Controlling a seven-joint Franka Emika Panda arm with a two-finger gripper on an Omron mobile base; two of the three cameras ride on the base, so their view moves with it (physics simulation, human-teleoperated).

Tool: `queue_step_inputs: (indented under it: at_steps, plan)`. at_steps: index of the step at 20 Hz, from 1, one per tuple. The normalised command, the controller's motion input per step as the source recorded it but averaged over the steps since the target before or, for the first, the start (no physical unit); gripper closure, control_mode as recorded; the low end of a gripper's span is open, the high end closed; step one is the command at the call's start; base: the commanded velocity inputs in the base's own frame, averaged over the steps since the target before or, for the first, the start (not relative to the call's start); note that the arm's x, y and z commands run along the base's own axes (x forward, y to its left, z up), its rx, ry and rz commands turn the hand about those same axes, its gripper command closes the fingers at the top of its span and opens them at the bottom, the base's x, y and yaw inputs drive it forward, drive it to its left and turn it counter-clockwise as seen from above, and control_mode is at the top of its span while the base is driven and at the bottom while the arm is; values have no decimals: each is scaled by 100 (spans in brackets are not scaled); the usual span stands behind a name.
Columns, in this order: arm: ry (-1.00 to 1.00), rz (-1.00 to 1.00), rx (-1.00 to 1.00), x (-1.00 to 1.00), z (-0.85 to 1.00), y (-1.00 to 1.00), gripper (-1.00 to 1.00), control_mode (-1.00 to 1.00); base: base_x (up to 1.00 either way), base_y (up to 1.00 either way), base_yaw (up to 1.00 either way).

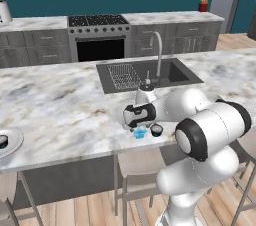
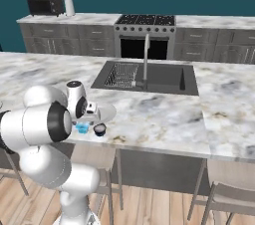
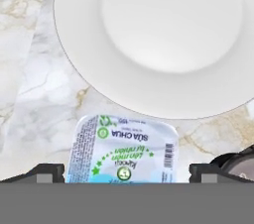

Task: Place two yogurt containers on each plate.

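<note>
On marble counter, open fingers (image 3: 126, 172) straddling blue yogurt cup (image 3: 124, 151), beside plate (image 3: 84, 64)

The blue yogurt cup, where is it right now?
The blue yogurt cup sits on the island counter near its front edge, beside a dark cup and just short of a plate, with the open gripper straddling it.

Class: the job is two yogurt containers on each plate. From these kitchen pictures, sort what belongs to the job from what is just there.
Belongs to the job:
blue yogurt container
dark yogurt container
near plate
far plate, already holding a dark cup
open gripper

Just there:
sink
faucet
stove
microwave
stool
</note>
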Motion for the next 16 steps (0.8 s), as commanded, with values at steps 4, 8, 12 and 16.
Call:
queue_step_inputs:
  at_steps: [4,8,12,16]
  plan:
    - [0,-8,1,11,-8,3,-100,-100,0,0,0]
    - [0,-6,2,16,-27,8,-100,-100,0,0,0]
    - [0,-4,4,3,-29,13,-100,-100,0,0,0]
    - [1,-2,3,0,-18,6,100,-100,0,0,0]
